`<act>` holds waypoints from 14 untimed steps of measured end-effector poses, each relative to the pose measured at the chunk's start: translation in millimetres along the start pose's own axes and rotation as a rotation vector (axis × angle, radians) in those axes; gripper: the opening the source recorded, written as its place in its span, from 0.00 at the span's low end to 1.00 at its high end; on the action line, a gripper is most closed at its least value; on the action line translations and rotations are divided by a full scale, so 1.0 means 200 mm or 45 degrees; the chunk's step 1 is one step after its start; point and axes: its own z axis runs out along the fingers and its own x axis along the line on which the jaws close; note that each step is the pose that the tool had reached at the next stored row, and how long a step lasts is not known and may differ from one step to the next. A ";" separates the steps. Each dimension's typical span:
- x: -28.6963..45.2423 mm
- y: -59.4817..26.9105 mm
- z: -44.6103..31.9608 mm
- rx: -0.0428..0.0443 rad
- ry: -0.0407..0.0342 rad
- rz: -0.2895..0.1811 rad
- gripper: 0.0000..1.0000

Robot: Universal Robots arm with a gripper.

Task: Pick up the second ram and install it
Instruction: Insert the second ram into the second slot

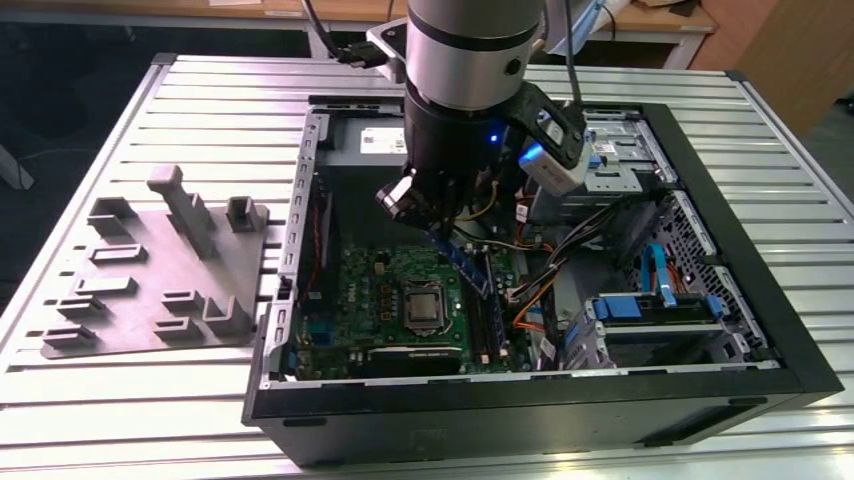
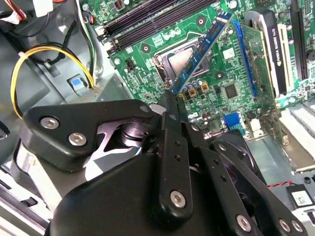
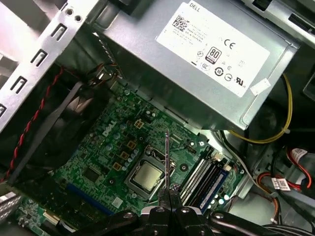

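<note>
1. Hand [image 2: 172, 101] is clamped on one end of the memory stick [image 2: 199, 54], its fingers pressed against the flat faces.
2. Held this way, the memory stick slants down over the motherboard [image 1: 367, 285], its free end just beside the processor [image 1: 424, 305].
3. Long black slots [image 3: 206, 179] lie near the processor; in the first wrist view the stick shows edge-on between the two.
4. Around the processor, the open computer case [image 1: 534, 410] lies on the counter [image 1: 200, 90].
</note>
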 end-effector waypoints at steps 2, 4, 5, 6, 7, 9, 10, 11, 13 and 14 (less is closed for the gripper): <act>0.000 0.000 0.003 0.001 -0.0023 0.039 0.11; 0.000 0.000 0.005 0.003 -0.0050 0.084 0.11; 0.000 0.000 0.007 0.003 -0.0063 0.107 0.11; 0.000 -0.001 0.008 0.004 -0.0077 0.130 0.11; 0.000 -0.001 0.010 0.005 -0.0089 0.153 0.11; 0.000 -0.001 0.013 0.006 -0.0118 0.201 0.11; 0.000 -0.001 0.014 0.007 -0.0131 0.224 0.11; 0.001 -0.001 0.016 0.008 -0.0144 0.246 0.11; 0.001 -0.001 0.019 0.009 -0.0172 0.292 0.11; 0.001 -0.001 0.020 0.010 -0.0184 0.315 0.11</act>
